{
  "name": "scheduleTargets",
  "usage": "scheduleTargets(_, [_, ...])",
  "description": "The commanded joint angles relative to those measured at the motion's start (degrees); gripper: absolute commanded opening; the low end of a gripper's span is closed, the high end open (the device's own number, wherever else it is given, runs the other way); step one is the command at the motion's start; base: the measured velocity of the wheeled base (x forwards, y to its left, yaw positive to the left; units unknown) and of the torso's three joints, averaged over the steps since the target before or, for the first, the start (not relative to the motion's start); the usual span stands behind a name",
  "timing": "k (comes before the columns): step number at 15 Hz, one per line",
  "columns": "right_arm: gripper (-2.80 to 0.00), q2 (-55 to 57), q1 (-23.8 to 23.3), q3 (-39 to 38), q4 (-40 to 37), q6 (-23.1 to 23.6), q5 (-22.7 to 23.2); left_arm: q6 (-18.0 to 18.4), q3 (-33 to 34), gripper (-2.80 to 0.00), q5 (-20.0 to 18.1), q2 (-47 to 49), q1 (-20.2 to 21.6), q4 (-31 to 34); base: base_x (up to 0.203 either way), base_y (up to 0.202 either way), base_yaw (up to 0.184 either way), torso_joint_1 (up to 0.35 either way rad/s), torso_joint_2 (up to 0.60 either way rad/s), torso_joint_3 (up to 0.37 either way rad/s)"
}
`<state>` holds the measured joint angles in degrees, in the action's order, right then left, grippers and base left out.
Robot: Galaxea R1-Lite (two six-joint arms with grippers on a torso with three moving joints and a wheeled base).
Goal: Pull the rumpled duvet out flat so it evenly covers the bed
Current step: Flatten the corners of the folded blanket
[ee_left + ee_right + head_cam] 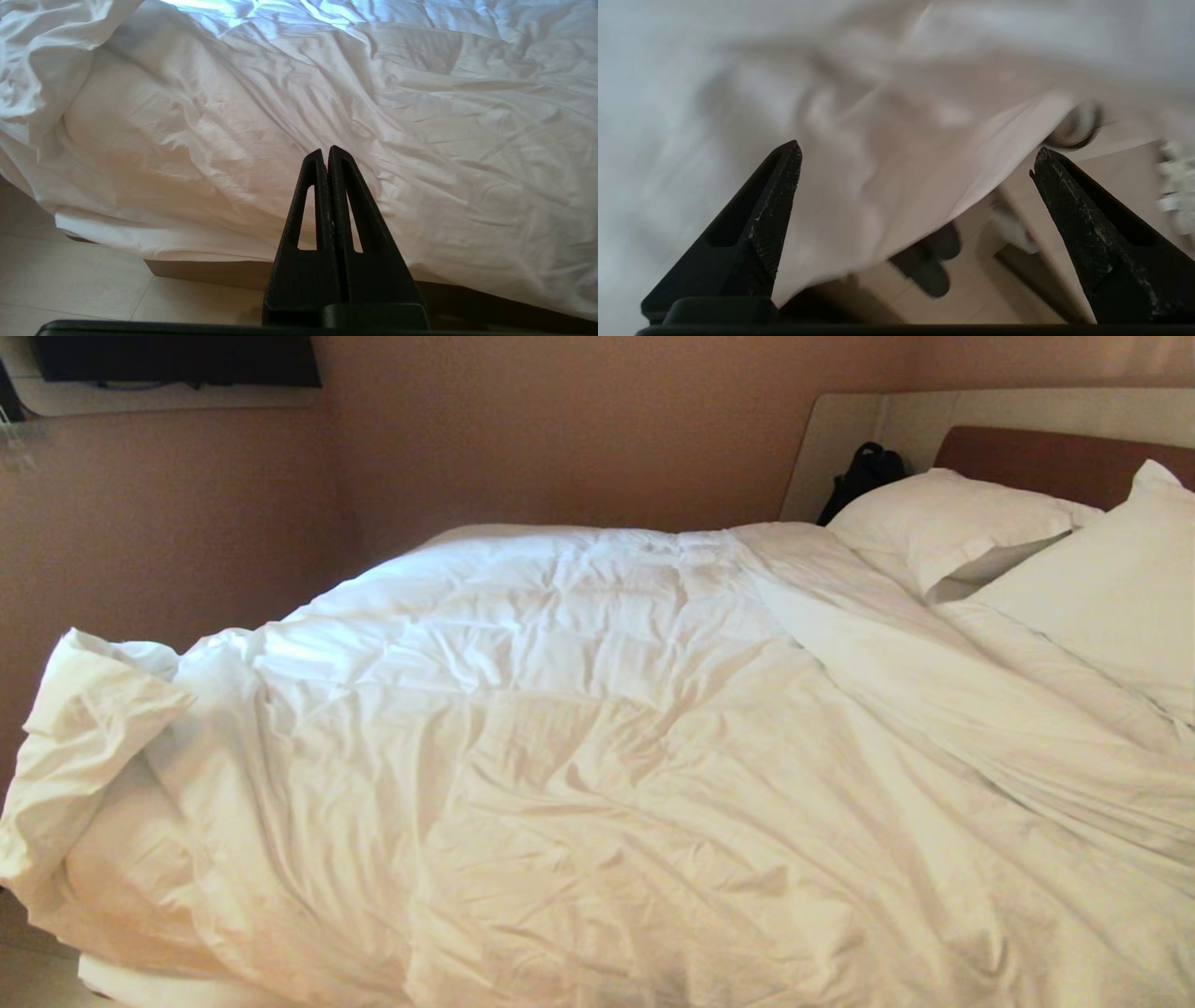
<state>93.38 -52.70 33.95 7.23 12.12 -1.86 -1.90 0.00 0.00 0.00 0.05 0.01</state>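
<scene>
The white quilted duvet (pixel 560 728) lies wrinkled over most of the bed (pixel 1055 457), with a bunched, folded-back corner (pixel 84 728) at the near left. Neither arm shows in the head view. My left gripper (pixel 326 151) is shut with nothing in it and points at the duvet's hanging side (pixel 196 154), above the floor. My right gripper (pixel 915 156) stands wide open over the duvet's hanging edge (pixel 896 186), with the cloth showing between its fingers and the floor below.
Two white pillows (pixel 943 518) (pixel 1111 588) lie by the brown headboard, with a black bag (pixel 864 476) behind them. A dark TV (pixel 177 359) hangs on the left wall. Dark slippers (pixel 931 266) lie on the tan floor (pixel 70 284) under the duvet's edge.
</scene>
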Motion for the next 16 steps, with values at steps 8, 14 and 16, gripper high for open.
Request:
scheduleTargets(8, [0.00, 1.9, 0.0, 1.6, 15.2, -4.0, -5.6, 0.0, 0.0, -2.80, 0.1, 0.0, 0.0, 0.0, 0.000, 0.000, 0.000, 0.000, 0.00, 0.000])
scheduleTargets(14, [0.00, 2.7, 0.0, 2.6, 15.3, -4.1, -9.0, 0.0, 0.0, -2.80, 0.1, 0.0, 0.0, 0.0, 0.000, 0.000, 0.000, 0.000, 0.00, 0.000])
scheduleTargets(16, [0.00, 3.1, 0.0, 2.6, 15.4, -4.0, -11.2, 0.0, 0.0, -2.80, 0.1, 0.0, 0.0, 0.0, 0.000, 0.000, 0.000, 0.000, 0.00, 0.000])
